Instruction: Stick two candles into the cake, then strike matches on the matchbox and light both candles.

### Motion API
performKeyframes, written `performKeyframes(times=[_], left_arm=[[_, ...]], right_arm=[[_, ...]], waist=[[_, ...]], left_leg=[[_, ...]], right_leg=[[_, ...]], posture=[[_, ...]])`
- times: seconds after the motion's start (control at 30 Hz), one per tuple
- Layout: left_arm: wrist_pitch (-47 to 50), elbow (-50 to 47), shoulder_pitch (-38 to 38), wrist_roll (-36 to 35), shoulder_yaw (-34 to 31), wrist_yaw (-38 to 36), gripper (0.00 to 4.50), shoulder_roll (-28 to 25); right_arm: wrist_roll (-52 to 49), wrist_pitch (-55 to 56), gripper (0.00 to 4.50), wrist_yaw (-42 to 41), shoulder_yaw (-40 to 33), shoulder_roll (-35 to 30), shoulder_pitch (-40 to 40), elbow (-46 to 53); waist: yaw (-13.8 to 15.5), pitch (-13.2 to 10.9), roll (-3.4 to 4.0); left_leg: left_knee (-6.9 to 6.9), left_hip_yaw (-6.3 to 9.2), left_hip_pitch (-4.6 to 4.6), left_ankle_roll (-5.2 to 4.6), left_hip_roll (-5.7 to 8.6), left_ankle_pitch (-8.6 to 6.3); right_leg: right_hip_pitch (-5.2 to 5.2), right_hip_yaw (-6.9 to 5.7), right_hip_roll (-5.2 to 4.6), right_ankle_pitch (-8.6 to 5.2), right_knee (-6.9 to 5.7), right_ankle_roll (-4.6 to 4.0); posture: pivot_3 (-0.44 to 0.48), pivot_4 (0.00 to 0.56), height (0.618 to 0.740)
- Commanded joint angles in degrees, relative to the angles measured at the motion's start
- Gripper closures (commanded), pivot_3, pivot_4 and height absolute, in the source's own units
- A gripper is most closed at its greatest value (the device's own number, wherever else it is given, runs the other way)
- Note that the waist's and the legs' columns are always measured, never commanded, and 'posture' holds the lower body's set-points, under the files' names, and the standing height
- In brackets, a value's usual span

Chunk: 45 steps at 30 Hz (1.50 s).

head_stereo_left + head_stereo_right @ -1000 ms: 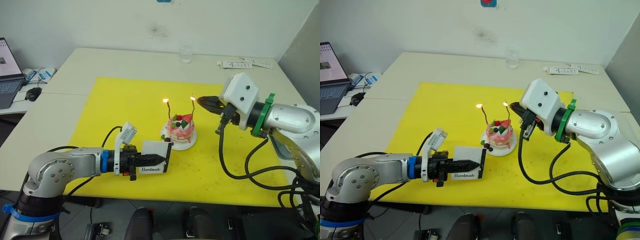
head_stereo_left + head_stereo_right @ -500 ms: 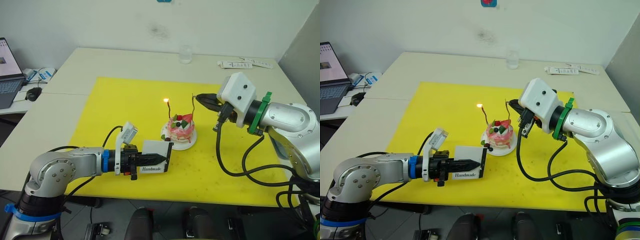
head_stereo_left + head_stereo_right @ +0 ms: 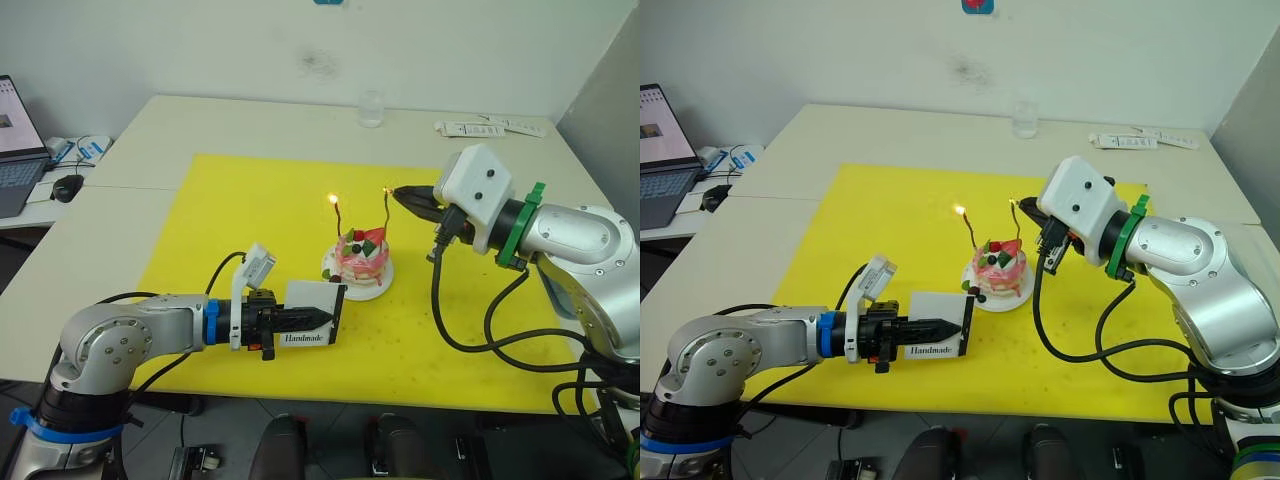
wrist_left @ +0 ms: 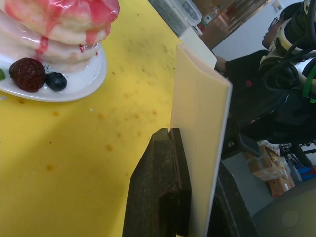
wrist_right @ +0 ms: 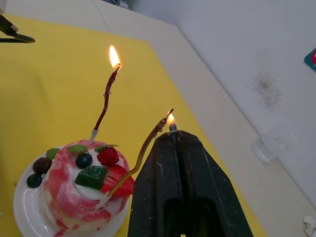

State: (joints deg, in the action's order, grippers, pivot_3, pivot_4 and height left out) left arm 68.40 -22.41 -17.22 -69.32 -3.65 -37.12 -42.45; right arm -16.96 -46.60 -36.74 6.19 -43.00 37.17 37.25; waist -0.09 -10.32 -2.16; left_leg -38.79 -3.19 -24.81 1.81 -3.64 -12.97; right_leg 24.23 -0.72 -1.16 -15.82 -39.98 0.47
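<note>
The pink-and-white cake sits on its small white plate in the middle of the yellow mat. Two candles stand in it. The left candle burns with a tall flame. The right candle leans toward my right gripper, which is shut on a match. The match tip touches that candle's tip, where a small flame burns. My left gripper is shut on the white matchbox and holds it upright on edge, just in front-left of the cake.
A clear glass stands at the table's far side, with white strips at the far right. A laptop and a mouse lie at the left. A person in dark clothes is beyond the table edge.
My right gripper shifted slightly left, toward the right candle. The flame at that candle's tip was gone half a second ago and now shows again, small. The left arm and matchbox stayed still.
</note>
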Motion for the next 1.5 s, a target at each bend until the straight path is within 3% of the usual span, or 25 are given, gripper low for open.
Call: performKeyframes(times=[0.03,1.5], left_arm=[[-0.1,-0.9,-0.5,-0.2,0.0,-0.7,4.5,0.4],[0.7,-0.7,-1.2,-0.3,0.0,-0.5,4.5,1.2]], right_arm=[[0.6,1.1,4.49,-0.3,-0.5,-0.5,0.7,0.9],[0.7,1.0,4.49,-0.4,-1.0,-0.9,-0.1,1.4]], waist=[[0.0,0.0,0.0],[0.0,0.0,0.0]], left_leg=[[0.0,0.0,0.0,0.0,0.0,0.0],[0.0,0.01,0.0,0.0,0.0,0.0]], right_leg=[[0.0,0.0,0.0,0.0,0.0,0.0],[0.0,0.0,0.0,0.0,0.0,0.0]], posture=[[0.0,0.15,0.684],[0.0,0.15,0.684]])
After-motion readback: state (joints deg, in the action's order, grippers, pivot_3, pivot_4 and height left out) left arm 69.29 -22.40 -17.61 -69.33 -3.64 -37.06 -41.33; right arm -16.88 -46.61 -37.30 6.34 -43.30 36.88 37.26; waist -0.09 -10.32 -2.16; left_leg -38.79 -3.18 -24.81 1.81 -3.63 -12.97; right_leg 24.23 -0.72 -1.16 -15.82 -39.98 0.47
